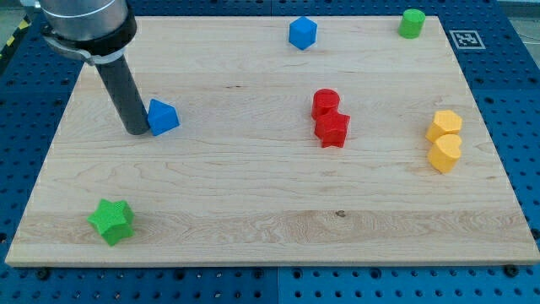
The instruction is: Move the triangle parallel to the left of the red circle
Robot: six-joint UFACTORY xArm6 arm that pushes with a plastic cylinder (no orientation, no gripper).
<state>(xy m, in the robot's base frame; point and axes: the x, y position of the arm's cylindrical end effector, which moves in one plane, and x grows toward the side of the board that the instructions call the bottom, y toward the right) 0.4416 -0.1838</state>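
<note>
Inventory, from the view's bottom to its top, each place given against the red circle [326, 102].

1. Green star [111, 221]: far toward the view's left of the red circle and well below it, near the bottom left corner of the wooden board [270, 228].
2. Yellow heart-like block [445, 153]: to the view's right of the red circle and somewhat lower; shape not fully clear.
3. Yellow hexagon [444, 125]: to the view's right of the red circle, slightly lower, touching the yellow heart-like block from above.
4. Red star [332, 129]: directly below the red circle, touching it.
5. Blue triangle [162, 116]: well to the view's left of the red circle, a little lower than it.
6. My tip [135, 131]: left of the red circle, pressed against the blue triangle's left side. I carry no jaws, only the dark rod, which holds nothing.
7. Red circle: a little right of the board's middle, upper half.
8. Blue cube [302, 33]: above the red circle, slightly left, near the board's top edge.
9. Green cylinder [412, 23]: above and to the right of the red circle, at the top right corner.
</note>
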